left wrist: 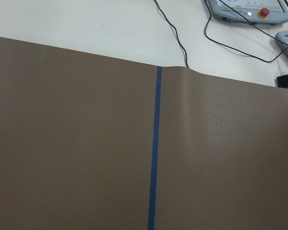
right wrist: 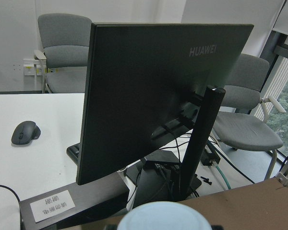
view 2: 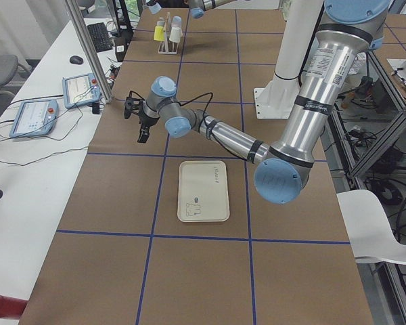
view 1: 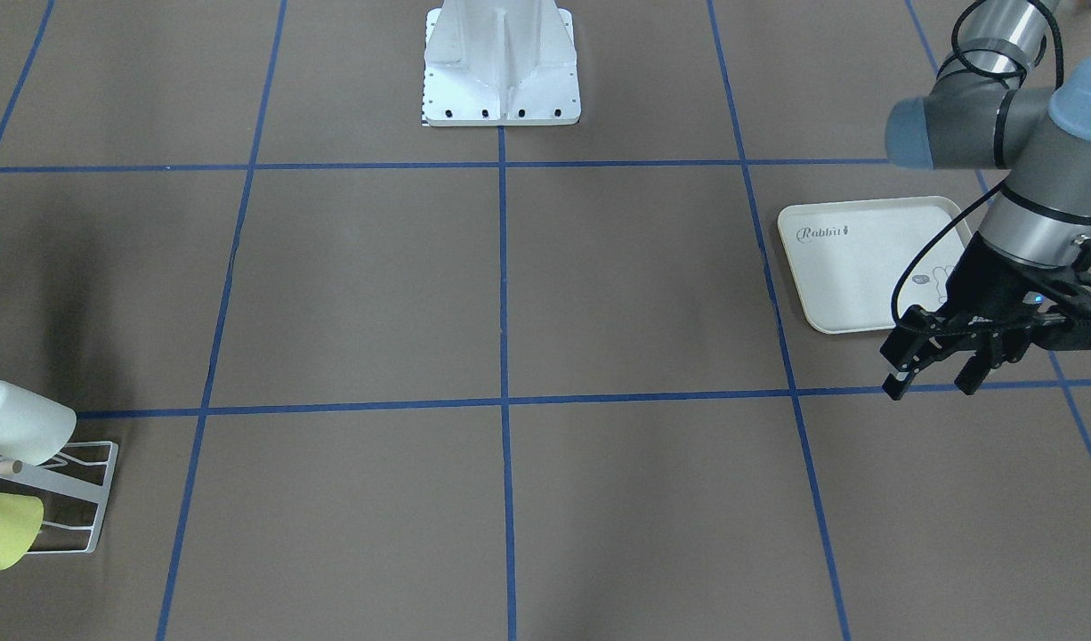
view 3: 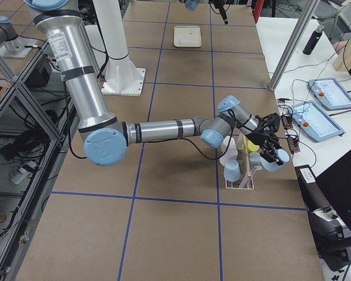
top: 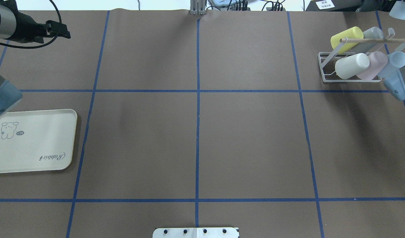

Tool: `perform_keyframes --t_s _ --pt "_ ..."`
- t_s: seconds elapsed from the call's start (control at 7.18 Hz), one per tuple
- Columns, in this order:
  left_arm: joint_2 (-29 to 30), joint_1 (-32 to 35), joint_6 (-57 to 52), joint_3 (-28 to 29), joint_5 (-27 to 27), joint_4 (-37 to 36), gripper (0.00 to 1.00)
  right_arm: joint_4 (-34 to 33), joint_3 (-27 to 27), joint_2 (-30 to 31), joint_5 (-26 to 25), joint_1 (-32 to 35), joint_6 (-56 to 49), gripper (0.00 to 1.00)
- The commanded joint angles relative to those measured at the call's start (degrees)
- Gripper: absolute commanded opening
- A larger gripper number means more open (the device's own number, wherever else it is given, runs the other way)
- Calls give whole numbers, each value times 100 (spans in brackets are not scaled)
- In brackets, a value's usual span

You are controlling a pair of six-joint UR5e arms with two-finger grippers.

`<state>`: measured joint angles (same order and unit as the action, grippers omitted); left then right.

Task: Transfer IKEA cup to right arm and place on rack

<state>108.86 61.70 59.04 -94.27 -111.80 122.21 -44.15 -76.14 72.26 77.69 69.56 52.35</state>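
Note:
The white wire rack (top: 324,71) with its wooden dowel (top: 374,40) stands at the table's far right and also shows as the rack (view 1: 83,499) and the rack (view 3: 240,175). It holds yellow, grey, white and pink cups. A light-blue cup (top: 396,61) lies at its right end, right by the right arm's wrist (top: 400,84). In the right side view the right gripper (view 3: 275,153) holds another light-blue cup (view 3: 275,162). The cup's rim (right wrist: 163,216) fills the bottom of the right wrist view. My left gripper (view 1: 933,385) hangs open and empty above the table.
A cream rabbit-print tray (top: 34,142) lies bare at the left, just behind the left gripper in the front view. The robot's white base (view 1: 501,62) is at the table's middle edge. Beyond the far edge are teach pendants (left wrist: 249,9), cables and a monitor (right wrist: 158,96).

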Motion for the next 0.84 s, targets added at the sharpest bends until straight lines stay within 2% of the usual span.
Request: perform_keyframes --t_s 0.0,0.14,0.7 --pt "-5 0 -16 -30 53 -22 99 527 46 200 -8 -39 231 0" --pt "-5 0 -16 -30 62 -22 99 844 90 296 -8 -65 302 0" --pt "-128 -26 -16 -109 97 -22 99 917 354 227 -288 -275 390 0"
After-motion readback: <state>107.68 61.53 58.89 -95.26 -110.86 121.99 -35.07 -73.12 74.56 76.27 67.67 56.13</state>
